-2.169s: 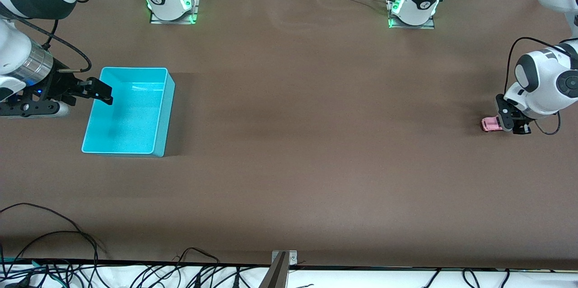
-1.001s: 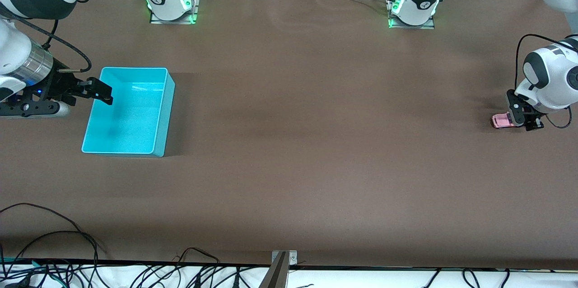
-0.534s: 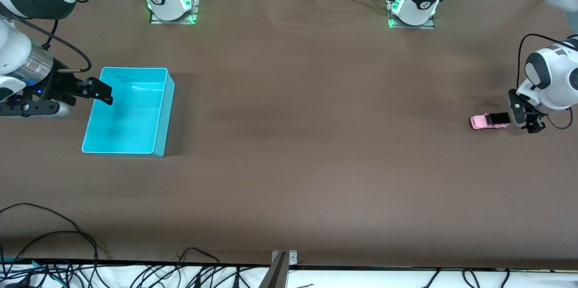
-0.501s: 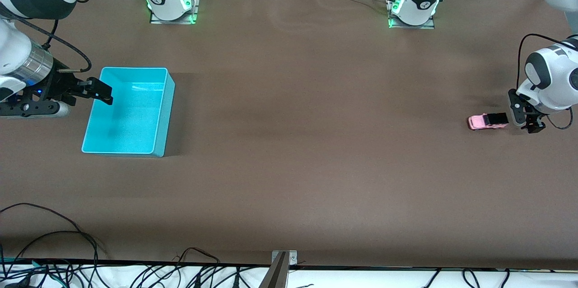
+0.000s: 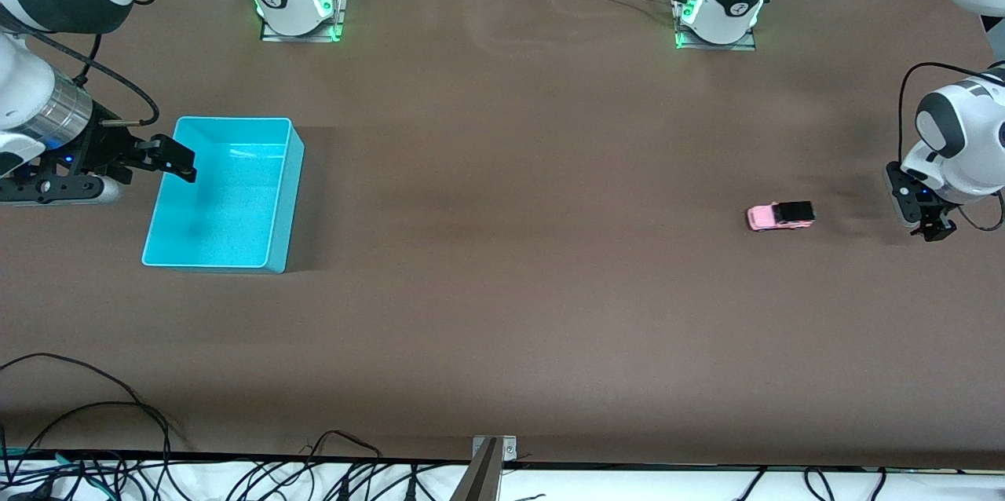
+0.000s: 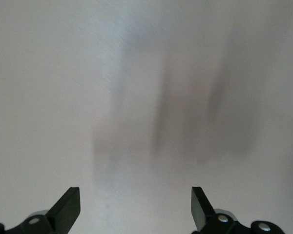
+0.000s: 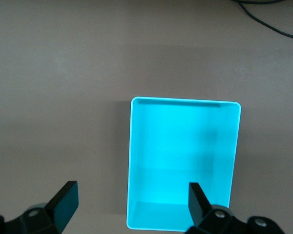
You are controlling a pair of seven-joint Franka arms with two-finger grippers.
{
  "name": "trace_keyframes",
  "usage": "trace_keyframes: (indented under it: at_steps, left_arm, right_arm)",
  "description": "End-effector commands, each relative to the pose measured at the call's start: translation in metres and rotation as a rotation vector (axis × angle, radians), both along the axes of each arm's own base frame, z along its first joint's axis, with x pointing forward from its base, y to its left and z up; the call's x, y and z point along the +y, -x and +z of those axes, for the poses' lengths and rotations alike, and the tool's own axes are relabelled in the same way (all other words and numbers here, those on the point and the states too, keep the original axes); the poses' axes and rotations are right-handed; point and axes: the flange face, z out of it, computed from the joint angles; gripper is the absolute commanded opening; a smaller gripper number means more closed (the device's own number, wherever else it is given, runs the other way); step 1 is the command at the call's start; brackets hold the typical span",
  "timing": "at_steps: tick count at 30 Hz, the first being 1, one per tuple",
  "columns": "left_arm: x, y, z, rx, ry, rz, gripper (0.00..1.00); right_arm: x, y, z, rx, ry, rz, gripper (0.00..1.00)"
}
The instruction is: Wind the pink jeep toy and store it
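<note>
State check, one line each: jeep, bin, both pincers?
Tiny light-pink toy jeep with black roof: upright on its wheels on the table, free of both pincers.
Turquoise rectangular plastic bin: open-topped, empty.
Left pincer: open, empty, low over the table at the left arm's end.
Right pincer: open, empty, over the bin's rim, waiting.

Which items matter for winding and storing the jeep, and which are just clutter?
For the job:
- pink jeep toy, loose on the table
- turquoise bin, empty
- left hand, open
- right hand, open, at the bin

Lying about:
- cables along the table edge
</note>
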Motion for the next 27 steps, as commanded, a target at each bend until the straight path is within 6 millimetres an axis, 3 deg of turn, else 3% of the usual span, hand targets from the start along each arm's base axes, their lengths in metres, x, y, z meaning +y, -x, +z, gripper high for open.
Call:
trace_keyframes:
  at_steps: [1, 3, 5, 15, 27]
  left_arm:
    - [-0.036, -0.018, 0.016, -0.057, 0.044, 0.079, 1.0]
    - [-0.063, -0.028, 0.027, -0.08, 0.053, 0.058, 1.0]
    - [-0.074, -0.032, 0.041, -0.102, 0.055, 0.048, 1.0]
    - [-0.112, -0.031, 0.127, -0.238, 0.068, -0.006, 1.0]
    - [-0.152, -0.026, 0.21, -0.344, 0.085, -0.01, 1.0]
  right_arm:
    - [0.0, 0.001, 0.002, -0.008, -0.011, -0.009, 1.0]
    - [0.0, 0.001, 0.002, -0.008, -0.011, -0.009, 1.0]
    - [0.0, 0.001, 0.001, -0.006, -0.011, -0.009, 1.0]
    - [0.0, 0.001, 0.001, -0.006, -0.011, -0.009, 1.0]
    - [0.001, 0.001, 0.001, -0.006, -0.011, -0.009, 1.0]
